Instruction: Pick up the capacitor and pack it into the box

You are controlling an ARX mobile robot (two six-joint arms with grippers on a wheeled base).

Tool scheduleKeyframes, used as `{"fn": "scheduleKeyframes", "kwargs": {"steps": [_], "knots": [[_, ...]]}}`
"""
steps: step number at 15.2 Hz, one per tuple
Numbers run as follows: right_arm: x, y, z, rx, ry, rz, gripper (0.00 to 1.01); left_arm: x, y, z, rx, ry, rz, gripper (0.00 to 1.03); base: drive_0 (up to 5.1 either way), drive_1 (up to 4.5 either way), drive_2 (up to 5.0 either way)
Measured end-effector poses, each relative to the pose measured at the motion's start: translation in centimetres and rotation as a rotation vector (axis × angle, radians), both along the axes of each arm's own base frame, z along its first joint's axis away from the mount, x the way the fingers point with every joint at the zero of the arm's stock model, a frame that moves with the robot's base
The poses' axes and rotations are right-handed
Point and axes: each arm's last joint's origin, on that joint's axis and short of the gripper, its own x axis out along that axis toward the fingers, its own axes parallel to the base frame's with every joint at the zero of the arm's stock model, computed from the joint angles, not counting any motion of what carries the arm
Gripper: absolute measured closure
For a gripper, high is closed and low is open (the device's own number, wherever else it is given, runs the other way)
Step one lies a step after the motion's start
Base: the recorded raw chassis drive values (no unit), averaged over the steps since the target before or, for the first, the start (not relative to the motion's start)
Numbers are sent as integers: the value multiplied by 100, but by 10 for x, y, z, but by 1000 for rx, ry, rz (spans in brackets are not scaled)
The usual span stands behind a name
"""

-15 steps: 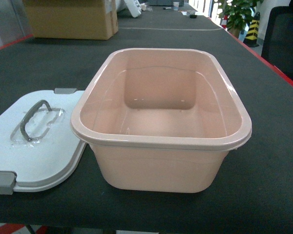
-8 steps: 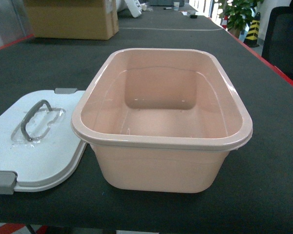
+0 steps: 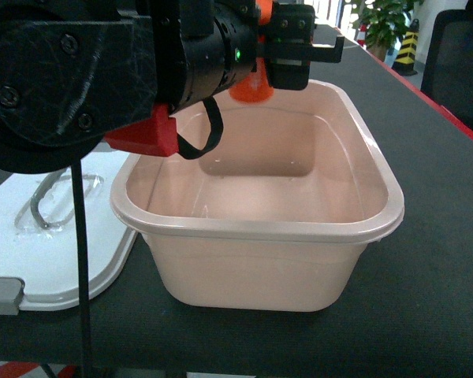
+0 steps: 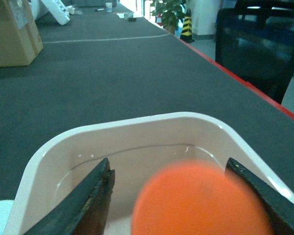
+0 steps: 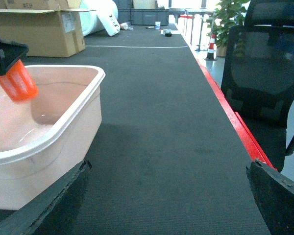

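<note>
The capacitor (image 3: pixel 251 87), an orange cylindrical body, is held in the left gripper (image 3: pixel 288 47) above the middle of the far half of the box (image 3: pixel 260 228) opening, clear of the box floor. In the left wrist view the capacitor (image 4: pixel 201 200) is blurred and fills the space between the two dark fingers (image 4: pixel 88 200); actual contact at the pads cannot be resolved, and the lower part of the capacitor is cut off by the frame edge. In the right wrist view only its lower end (image 5: pixel 17 81) shows, projecting below a dark finger tip. The box stands upright on the dark bench (image 3: pixel 441 260) with its lid (image 3: pixel 55 244) lying flat just beside its left wall; the lid's wire handle (image 3: pixel 43 201) is partly hidden by the left arm, which covers the upper left of the head view. The right gripper (image 5: pixel 166 205) shows only two widely separated finger edges at the lower frame corners, holding nothing, over bare bench to the right of the box (image 5: pixel 63 127).
</note>
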Motion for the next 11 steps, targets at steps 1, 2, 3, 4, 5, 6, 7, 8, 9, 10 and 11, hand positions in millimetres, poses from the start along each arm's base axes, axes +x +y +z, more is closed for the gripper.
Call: {"fn": "scheduleKeyframes", "kwargs": {"steps": [1, 2, 3, 4, 5, 6, 7, 8, 9, 10, 11], "knots": [[0, 0, 0, 0, 0, 0, 3, 1, 1, -2, 3, 5, 9, 28, 0, 0, 0], [0, 0, 0, 0, 0, 0, 3, 1, 1, -1, -1, -1, 13, 16, 0, 0, 0], [0, 0, 0, 0, 0, 0, 3, 2, 3, 0, -2, -4, 21, 4, 0, 0, 0], [0, 0, 0, 0, 0, 0, 3, 3, 6, 1, -14, -22, -11, 5, 0, 0, 0], [0, 0, 0, 0, 0, 0, 3, 0, 16, 3, -15, -23, -3, 5, 0, 0, 0], [0, 0, 0, 0, 0, 0, 3, -7, 33, 9, -23, -35, 9, 5, 0, 0, 0], [0, 0, 0, 0, 0, 0, 3, -10, 59, 21, -43, -77, 54, 5, 0, 0, 0], [0, 0, 0, 0, 0, 0, 3, -12, 86, 31, -58, -114, 113, 5, 0, 0, 0], [0, 0, 0, 0, 0, 0, 3, -15, 117, 34, -60, -143, 176, 5, 0, 0, 0], [0, 0, 0, 0, 0, 0, 3, -15, 165, 6, -26, -65, 281, 5, 0, 0, 0], [0, 0, 0, 0, 0, 0, 3, -13, 180, -14, -10, -6, 307, 5, 0, 0, 0]]}}
